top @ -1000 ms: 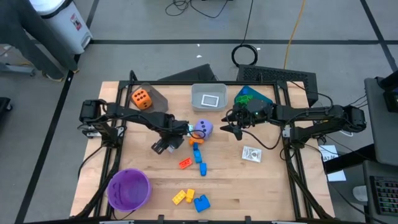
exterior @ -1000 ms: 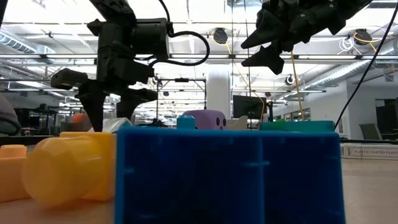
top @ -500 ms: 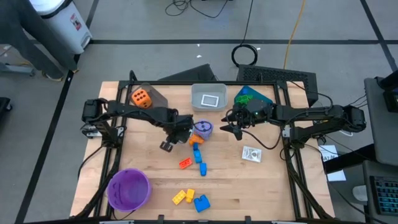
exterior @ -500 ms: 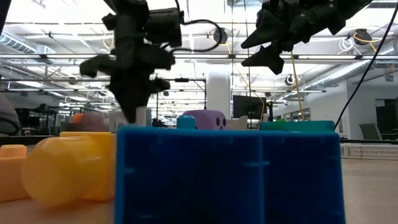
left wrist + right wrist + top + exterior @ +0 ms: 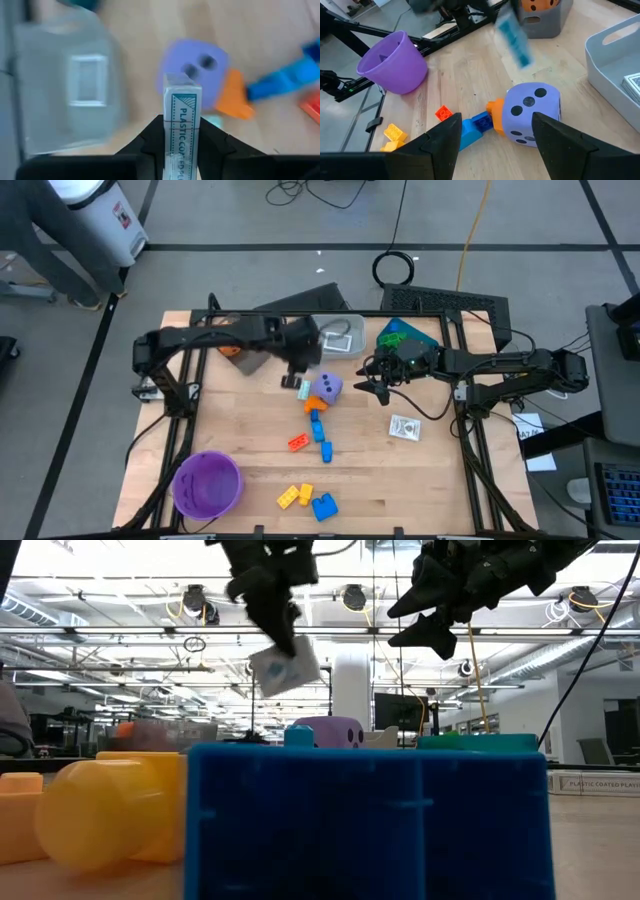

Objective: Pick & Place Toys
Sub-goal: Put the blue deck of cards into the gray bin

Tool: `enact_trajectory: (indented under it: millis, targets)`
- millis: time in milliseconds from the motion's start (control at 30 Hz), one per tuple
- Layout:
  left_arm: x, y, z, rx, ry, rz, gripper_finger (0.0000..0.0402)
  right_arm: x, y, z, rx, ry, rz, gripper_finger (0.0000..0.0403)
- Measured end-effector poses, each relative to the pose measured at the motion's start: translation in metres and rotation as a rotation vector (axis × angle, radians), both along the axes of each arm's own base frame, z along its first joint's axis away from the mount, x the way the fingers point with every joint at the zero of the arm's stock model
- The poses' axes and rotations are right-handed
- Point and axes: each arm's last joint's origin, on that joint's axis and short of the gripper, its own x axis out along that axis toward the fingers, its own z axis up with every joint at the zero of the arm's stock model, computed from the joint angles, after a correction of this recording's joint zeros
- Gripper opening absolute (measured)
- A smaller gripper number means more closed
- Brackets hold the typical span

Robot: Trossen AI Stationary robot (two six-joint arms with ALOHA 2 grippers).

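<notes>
My left gripper (image 5: 300, 378) is shut on a small white and teal card box (image 5: 182, 112), which hangs in the air above the table near the purple dotted die (image 5: 327, 387). In the low view the box (image 5: 287, 665) is tilted below the fingers. My right gripper (image 5: 374, 386) hovers open just right of the die (image 5: 532, 115), touching nothing. An orange brick (image 5: 298, 443) and a blue brick (image 5: 323, 438) lie nearer on the table, and yellow bricks (image 5: 293, 496) and a blue brick (image 5: 324, 506) lie by the near edge. My left gripper pinches the card box by its two broad faces (image 5: 167, 127) between its two fingers, with the narrow printed edge facing the wrist camera. The fingers slant down from above. The box is lifted clear of the table and hangs tilted below the fingers.
A white bin (image 5: 335, 337) with a card pack inside stands at the far middle, a teal bin (image 5: 407, 337) to its right and a grey bin (image 5: 240, 345) behind my left arm. A purple bowl (image 5: 207, 483) stands near left. A flat card pack (image 5: 405, 427) lies right.
My left gripper has shut on the card box on the table, then risen and swung toward the far edge and the white bin. The box is lifted clear and now hangs tilted beside the purple die.
</notes>
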Motion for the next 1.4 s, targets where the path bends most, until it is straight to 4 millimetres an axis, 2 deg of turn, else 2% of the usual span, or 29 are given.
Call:
enact_trajectory:
  millis: [167, 267, 367, 600, 867, 1167, 1400]
  targets:
    - [0.001, 0.029, 0.035, 0.045, -0.14, 0.074, 0.0074, -0.002, -0.001, 0.002, -0.025, -0.01, 0.005, 0.0233]
    - [0.004, 0.046, 0.044, 0.066, -0.172, 0.121, 0.0074, -0.005, -0.004, 0.005, -0.027, -0.016, -0.011, 0.0233]
    - [0.017, 0.061, 0.044, 0.059, -0.152, 0.147, 0.0074, -0.009, -0.009, 0.007, -0.026, -0.022, -0.038, 0.0233]
    - [0.058, 0.099, 0.024, -0.071, -0.063, 0.138, 0.0074, -0.021, -0.021, 0.008, -0.018, 0.018, -0.095, 0.0233]
    - [0.085, 0.135, -0.009, -0.097, 0.001, 0.151, 0.0074, -0.036, -0.024, 0.001, 0.003, 0.156, -0.116, 0.0233]
    - [0.097, 0.141, -0.052, -0.189, 0.092, 0.163, 0.0074, -0.038, -0.023, -0.003, -0.003, 0.199, -0.106, 0.0233]
    - [0.1, 0.142, -0.059, -0.216, 0.094, 0.175, 0.0076, -0.038, -0.023, -0.003, -0.017, 0.204, -0.097, 0.0233]
